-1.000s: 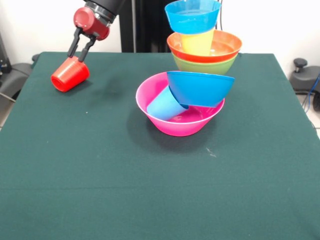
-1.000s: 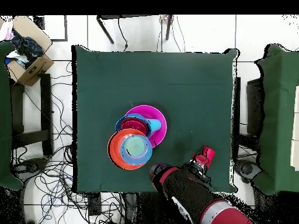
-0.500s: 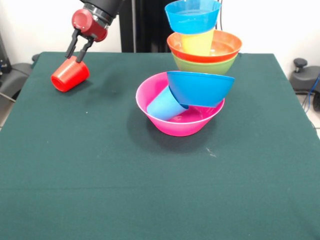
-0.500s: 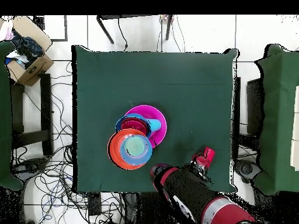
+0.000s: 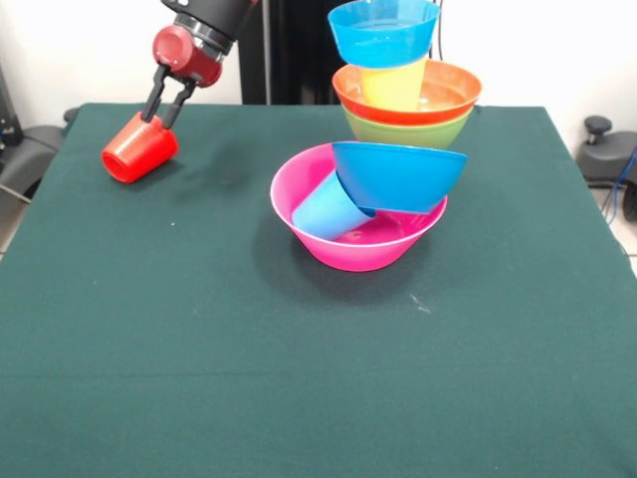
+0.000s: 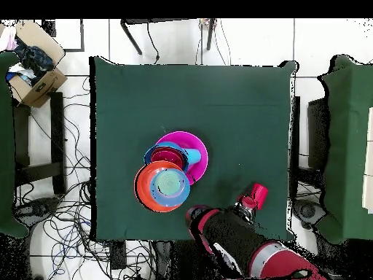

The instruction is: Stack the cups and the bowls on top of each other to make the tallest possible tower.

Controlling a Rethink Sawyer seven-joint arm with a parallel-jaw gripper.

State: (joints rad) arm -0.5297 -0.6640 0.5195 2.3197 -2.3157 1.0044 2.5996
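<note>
**Red cup barely shifted, tower untouched**

My gripper (image 5: 167,98), in the front view's upper left, was open at the rim of the glossy red plastic tumbler (image 5: 138,150) lying tilted on the green table (image 5: 299,378). Over the last second the arm swung slightly right (cup unmoved). The pink-based tower (image 5: 383,159) waited at centre.

— Gripper?
— My gripper (image 5: 162,110) sits at the red cup (image 5: 139,151), fingers at its wide end; cup tipped on the table (image 5: 199,329).
— Anything else?
— Well off to one side: pink bowl (image 5: 343,249) holding a tilted light blue cup (image 5: 328,211) and blue bowl (image 5: 398,176).
</note>
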